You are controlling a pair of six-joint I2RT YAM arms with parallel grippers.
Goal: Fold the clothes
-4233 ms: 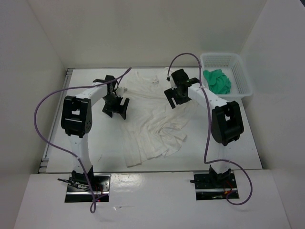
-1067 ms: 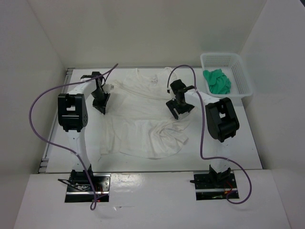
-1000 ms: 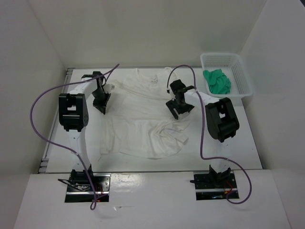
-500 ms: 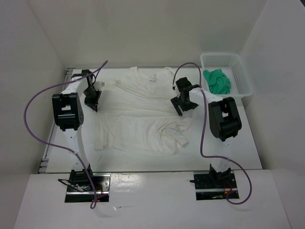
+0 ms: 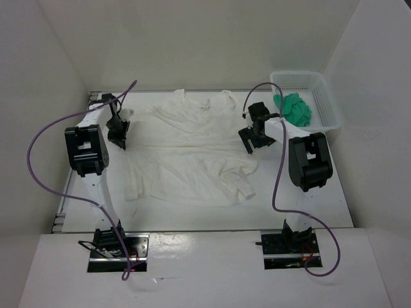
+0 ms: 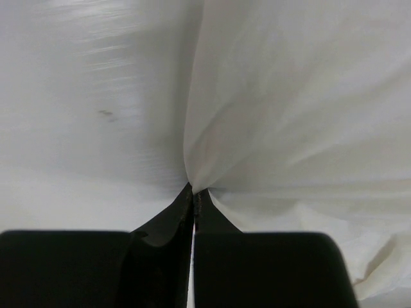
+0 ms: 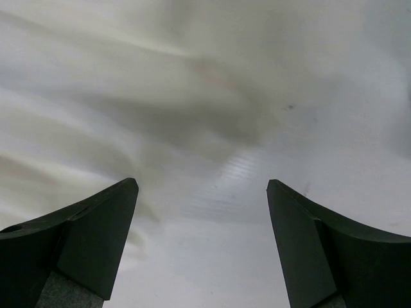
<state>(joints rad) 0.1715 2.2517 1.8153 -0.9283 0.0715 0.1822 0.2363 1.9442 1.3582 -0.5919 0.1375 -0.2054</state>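
**Step in hand (judged):** flattening the clothes (image 5: 192, 154) before the first fold.

**Position:** the garment lies spread across the middle of the table (image 5: 321, 192), collar toward 12 o'clock. It is rumpled at its 5 o'clock corner.

**Recommended execution:** the right gripper (image 5: 252, 140) should descend on the garment's 3 o'clock edge and take one thin pinch. It should then draw outward, low over the surface, against the hold of the left gripper (image 5: 119, 133) until the rumpled corner lies flat.

**Left fingers:** pressed together and clamped on a pinch of white fabric at the garment's 9 o'clock edge. The left wrist view shows cloth fanning out from the tips.

**Right fingers** (image 7: 96, 237)**:** wide apart, nothing between them, apparently touching nothing. Blurred fabric and bare table lie beneath.
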